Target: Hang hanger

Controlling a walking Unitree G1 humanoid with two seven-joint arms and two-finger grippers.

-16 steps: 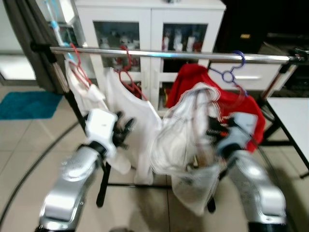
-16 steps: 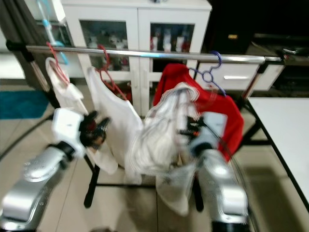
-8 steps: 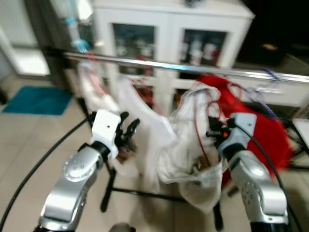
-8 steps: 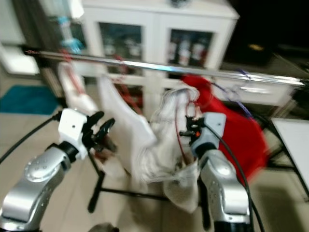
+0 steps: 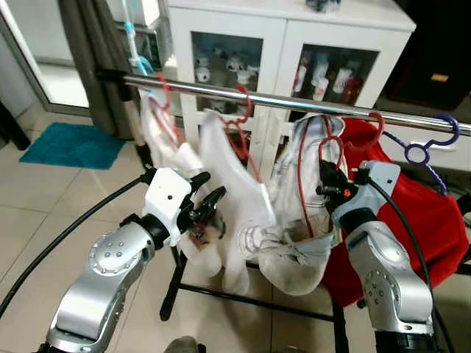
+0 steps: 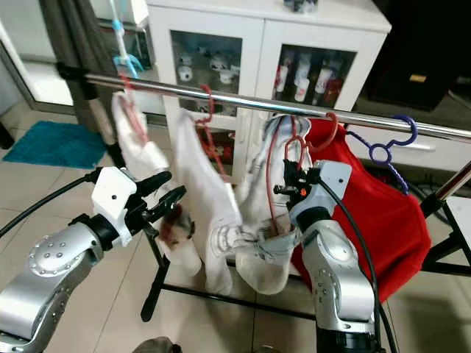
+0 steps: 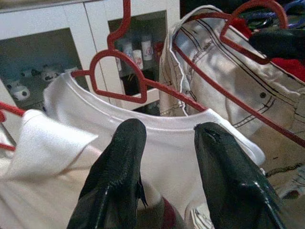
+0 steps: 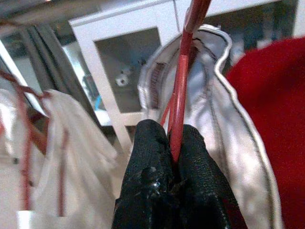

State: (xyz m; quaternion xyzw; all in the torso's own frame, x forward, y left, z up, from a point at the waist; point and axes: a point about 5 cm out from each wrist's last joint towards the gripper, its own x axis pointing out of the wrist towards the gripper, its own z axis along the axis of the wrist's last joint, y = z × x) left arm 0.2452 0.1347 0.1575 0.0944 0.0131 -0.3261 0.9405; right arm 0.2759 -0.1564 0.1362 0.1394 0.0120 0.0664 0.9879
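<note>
Where the silver rail of the clothes rack crosses the room, a red hanger carrying a pale jacket is clamped between the closed fingers of the right end effector; the hanger's hook is seen at the rail, though whether it bears on the rail cannot be told. The grip is seen plainly in the right wrist view, where the red wire is pinched just below the jacket's collar. Further toward the robot's left, a white shirt is hung on a second red hanger, and another white garment is hung near the rail's end. On the robot's right a red garment is draped beside a blue hanger hooked on the rail.

The left end effector is held just in front of the white shirt, its fingers spread apart with nothing between them; the shirt's neckline is seen past them in the left wrist view.

Behind the rack a white cabinet with glass doors is stood, small items being visible on its shelves. A grey curtain is hung at the robot's left, and a teal mat is laid on the beige tiled floor. A black cable is trailed from the left arm, and the rack's black legs are planted on the tiles.
</note>
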